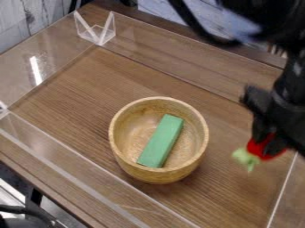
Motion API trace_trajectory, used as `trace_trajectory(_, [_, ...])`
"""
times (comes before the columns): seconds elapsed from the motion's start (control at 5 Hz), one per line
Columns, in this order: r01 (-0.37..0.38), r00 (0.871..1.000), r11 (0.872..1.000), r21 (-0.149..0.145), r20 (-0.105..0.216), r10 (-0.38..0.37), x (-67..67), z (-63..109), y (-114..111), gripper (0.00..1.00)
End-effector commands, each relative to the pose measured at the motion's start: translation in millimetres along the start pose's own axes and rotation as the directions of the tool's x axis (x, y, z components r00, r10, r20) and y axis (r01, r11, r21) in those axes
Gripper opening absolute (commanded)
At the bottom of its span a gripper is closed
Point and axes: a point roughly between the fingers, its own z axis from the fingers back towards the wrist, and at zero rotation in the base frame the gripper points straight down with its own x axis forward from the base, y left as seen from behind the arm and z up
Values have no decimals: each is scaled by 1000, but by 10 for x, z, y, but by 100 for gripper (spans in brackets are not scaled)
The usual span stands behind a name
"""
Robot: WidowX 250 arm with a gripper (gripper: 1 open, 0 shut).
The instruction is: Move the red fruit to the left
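The red fruit point(263, 148), small with a light green leafy end point(247, 158), hangs a little above the wooden table at the right side. My gripper point(269, 142) comes down on it from above and is shut on it; the dark fingers are motion-blurred. The fruit is to the right of the wooden bowl point(123, 120), apart from it.
The wooden bowl holds a flat green block point(161, 140). Clear acrylic walls point(36, 67) border the table on the left and front. A small clear stand point(95, 30) sits at the back left. Bare wood lies left of the bowl.
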Motion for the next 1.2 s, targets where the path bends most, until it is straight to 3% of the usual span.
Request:
trace_trajectory(0.0, [-3, 996, 1000, 31, 87, 0, 55, 360, 277, 0])
trace_trajectory(0.2, [-23, 994, 998, 60, 104, 16, -30, 532, 533, 0])
trace_trajectory(0.4, [-73, 994, 993, 91, 91, 65, -180, 666, 919, 0])
trace_trajectory(0.6, [-137, 990, 983, 121, 54, 131, -398, 748, 1335, 0])
trace_trajectory(1.0, [-146, 989, 978, 146, 18, 145, -773, 755, 1998, 0])
